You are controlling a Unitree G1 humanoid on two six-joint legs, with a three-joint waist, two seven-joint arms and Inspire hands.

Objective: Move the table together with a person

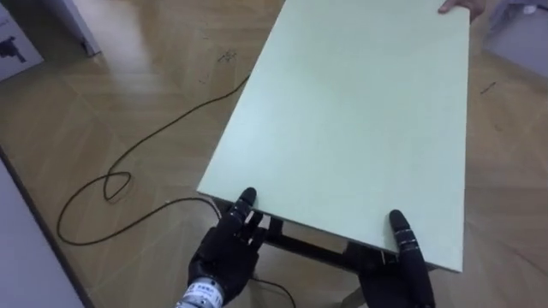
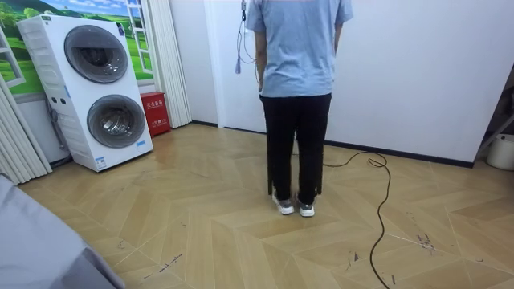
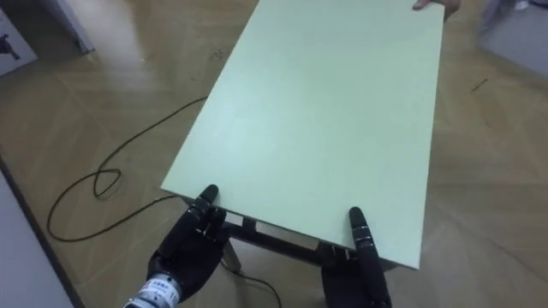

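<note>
A long table with a pale green top (image 1: pixel 360 111) stretches away from me over the wooden floor. My left hand (image 1: pixel 227 250) grips its near edge at the left corner, thumb on the top and fingers curled beneath. My right hand (image 1: pixel 404 261) holds the same edge near the right corner, with its thumb lying on the top. At the far end a person's hand (image 1: pixel 458 7) rests on the table's corner. In the room view the person (image 2: pixel 299 88) stands with their back to the camera.
Two stacked washing machines (image 2: pixel 100 88) and a red box (image 2: pixel 154 112) stand by the wall at the room view's left. A white box (image 1: pixel 17 43) sits on the floor to my far left. A grey object (image 1: pixel 522 34) lies beyond the table's far right corner.
</note>
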